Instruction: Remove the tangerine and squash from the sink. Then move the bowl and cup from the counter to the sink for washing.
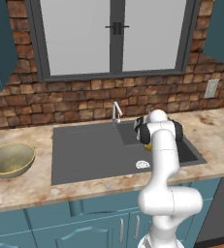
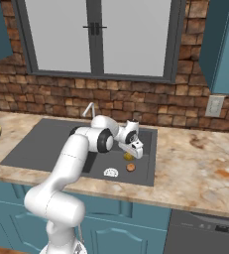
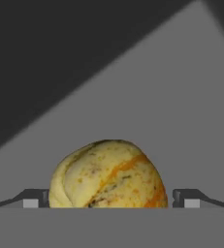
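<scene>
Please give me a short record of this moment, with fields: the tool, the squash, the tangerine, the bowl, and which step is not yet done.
tool: tool open, down in the sink basin, one finger on each side of the squash
squash: on the basin floor, not yet gripped
tangerine: tangerine on the basin floor, beside the white drain
bowl: bowl on the counter, left of the sink
step not yet done: gripping the squash and lifting it

The arm is glossy white with rounded, bulbous segments and dark grey to black joint rings. The gripper is white, with two small dark finger tips.
</scene>
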Motion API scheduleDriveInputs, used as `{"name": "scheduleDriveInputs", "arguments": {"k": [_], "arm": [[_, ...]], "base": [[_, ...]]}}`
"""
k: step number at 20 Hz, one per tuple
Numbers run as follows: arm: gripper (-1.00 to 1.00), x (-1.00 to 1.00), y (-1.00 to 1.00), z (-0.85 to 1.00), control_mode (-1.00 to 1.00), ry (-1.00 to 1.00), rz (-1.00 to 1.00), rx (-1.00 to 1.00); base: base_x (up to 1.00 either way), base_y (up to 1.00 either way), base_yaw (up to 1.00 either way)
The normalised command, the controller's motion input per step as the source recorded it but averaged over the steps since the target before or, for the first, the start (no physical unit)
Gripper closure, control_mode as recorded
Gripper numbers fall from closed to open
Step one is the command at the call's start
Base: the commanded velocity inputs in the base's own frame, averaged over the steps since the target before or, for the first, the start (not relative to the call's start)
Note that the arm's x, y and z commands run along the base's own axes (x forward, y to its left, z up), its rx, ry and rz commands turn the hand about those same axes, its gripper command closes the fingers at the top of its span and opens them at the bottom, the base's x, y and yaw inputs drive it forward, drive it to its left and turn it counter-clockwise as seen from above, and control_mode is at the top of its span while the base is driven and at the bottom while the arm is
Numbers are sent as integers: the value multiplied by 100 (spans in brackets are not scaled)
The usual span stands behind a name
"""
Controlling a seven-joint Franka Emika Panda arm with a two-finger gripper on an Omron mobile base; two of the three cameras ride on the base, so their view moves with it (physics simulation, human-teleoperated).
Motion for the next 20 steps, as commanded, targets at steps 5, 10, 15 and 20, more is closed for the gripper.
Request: {"name": "scheduleDriveInputs", "arguments": {"k": [5,10,15,20], "arm": [[-100,-7,2,-16,-100,7,-13,6],[100,-9,4,-16,-100,7,-11,3],[100,-21,-7,-4,-100,-3,-7,0],[100,-27,-6,22,-100,-15,-4,0]], "base": [[0,0,0],[0,0,0],[0,0,0],[0,0,0]]}}
